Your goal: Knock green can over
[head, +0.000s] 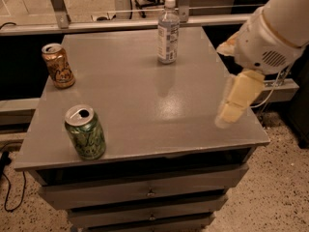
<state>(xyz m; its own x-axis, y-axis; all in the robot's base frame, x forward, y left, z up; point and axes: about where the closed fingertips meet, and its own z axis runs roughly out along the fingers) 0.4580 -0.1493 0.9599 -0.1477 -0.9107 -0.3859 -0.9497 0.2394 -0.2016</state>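
Observation:
The green can point(86, 133) stands upright near the front left corner of the grey table point(145, 95), its silver top open. My gripper point(231, 105) is cream-coloured and hangs over the table's right edge, far to the right of the green can and not touching it. The white arm point(273, 37) comes in from the upper right.
An orange-brown can point(58, 65) stands upright at the table's left edge. A clear plastic bottle with a white cap point(168, 32) stands at the back centre. Drawers point(149, 193) sit under the tabletop. A metal rail point(145, 22) runs behind the table.

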